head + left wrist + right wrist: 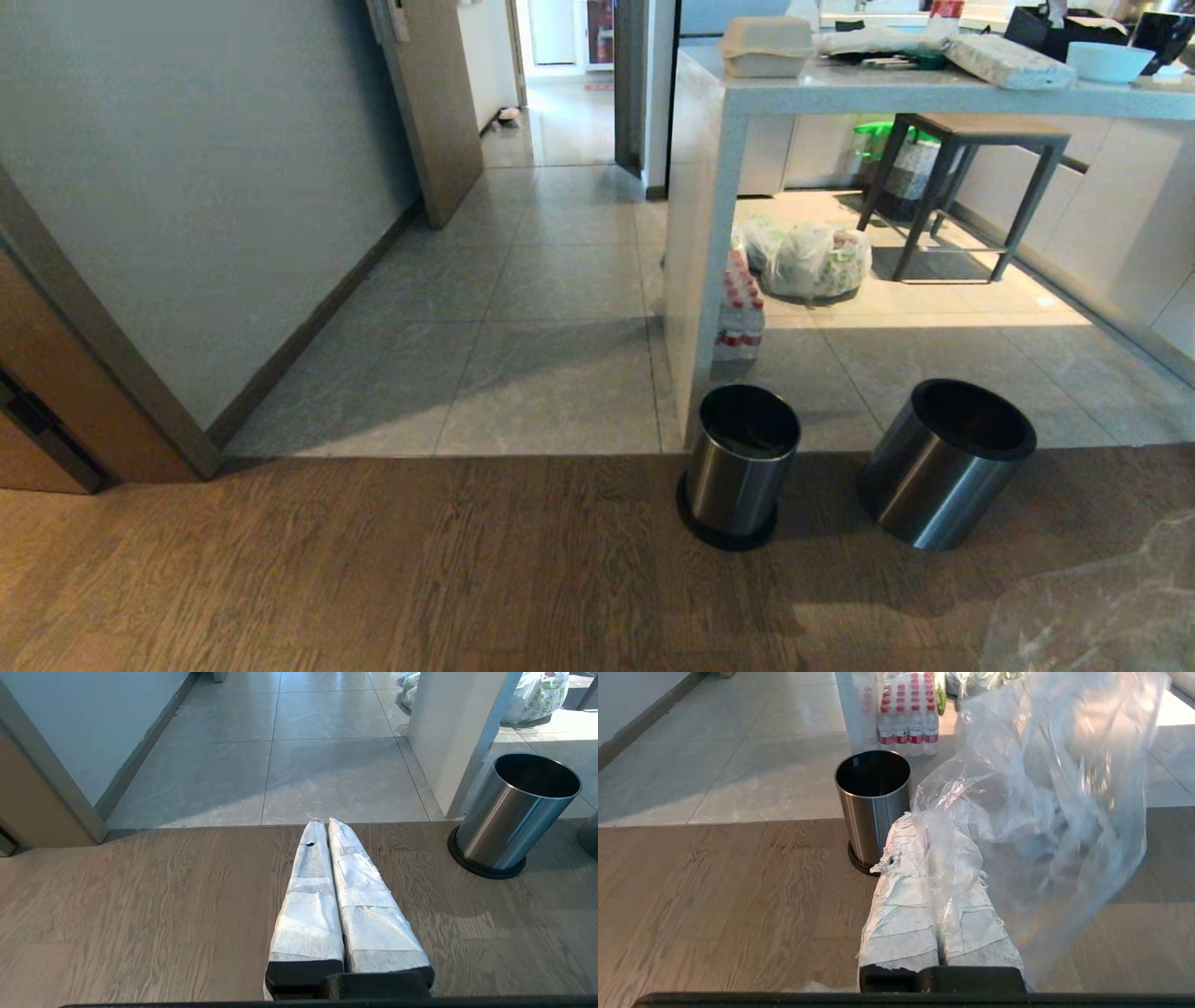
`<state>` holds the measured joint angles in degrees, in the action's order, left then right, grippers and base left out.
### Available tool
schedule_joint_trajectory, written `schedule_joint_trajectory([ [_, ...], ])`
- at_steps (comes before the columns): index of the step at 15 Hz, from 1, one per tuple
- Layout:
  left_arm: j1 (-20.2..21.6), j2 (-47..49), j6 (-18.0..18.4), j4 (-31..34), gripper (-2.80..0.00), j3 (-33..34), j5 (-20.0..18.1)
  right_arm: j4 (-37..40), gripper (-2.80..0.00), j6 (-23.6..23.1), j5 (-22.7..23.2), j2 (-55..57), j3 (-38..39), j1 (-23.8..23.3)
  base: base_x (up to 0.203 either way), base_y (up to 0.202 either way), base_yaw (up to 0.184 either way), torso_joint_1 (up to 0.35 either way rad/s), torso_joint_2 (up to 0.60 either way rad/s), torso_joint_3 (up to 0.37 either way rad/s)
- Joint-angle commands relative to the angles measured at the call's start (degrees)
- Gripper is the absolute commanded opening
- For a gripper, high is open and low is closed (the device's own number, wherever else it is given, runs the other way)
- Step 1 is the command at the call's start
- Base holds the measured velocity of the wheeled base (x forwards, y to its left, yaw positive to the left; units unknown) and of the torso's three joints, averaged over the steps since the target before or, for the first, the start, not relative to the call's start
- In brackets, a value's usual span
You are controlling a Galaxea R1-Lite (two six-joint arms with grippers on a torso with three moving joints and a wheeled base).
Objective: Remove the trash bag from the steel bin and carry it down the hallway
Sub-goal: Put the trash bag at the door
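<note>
Clamping a fold of the trash bag [1045, 788], the right pincer [924, 835] has its two white-wrapped fingers [901, 905] pressed together on the thin film; the wrapping on them is crinkled and torn near one tip. The bag is clear, greyish and wrinkled, billowing loosely up and out from the fingertips above the wood-grain plank floor [373, 579], well clear of any bin. In the head view only a hazy corner of it shows at the lower right [1102, 607]. It has no steady long axis; its shape is slack and irregular.

The steel bin [739, 462] stands upright where the planks meet the glossy grey tiles, a small brushed cylinder with a black base ring, its mouth open upward and dark inside. Just beside it, to the right in the head view, a wider steel bin [945, 462] with a black rim stands upright too. Behind them a pale surface [934, 93] carries boxes and a bowl; by its leg sit a shrink-wrapped pack of bottles [742, 313] with red labels and a white bag with green print [812, 261], the writing unreadable.

The left pincer [324, 823] hangs over the planks, its smooth white-wrapped fingers together, gripping nothing. The hallway [560, 121] runs off beyond the tiles, between white walls.
</note>
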<state>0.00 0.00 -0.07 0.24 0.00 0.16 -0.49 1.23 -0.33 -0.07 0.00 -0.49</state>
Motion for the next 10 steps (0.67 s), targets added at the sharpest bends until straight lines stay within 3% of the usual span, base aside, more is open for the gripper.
schedule_joint_trajectory([
  [1, 0.0, 0.0, 0.0, 0.0, -2.8, 0.0, 0.0, 0.0, -2.8, 0.0, 0.0, 0.1, 0.1, 0.0, 0.0, 0.0, 0.0, 0.0, 0.0, 0.0],
  [10, 0.0, -0.1, 0.2, 0.1, -2.8, 0.0, 0.0, 0.0, -2.8, 0.0, 0.0, 0.1, 0.1, 0.0, 0.0, 0.0, 0.0, 0.0, 0.0, 0.0],
])
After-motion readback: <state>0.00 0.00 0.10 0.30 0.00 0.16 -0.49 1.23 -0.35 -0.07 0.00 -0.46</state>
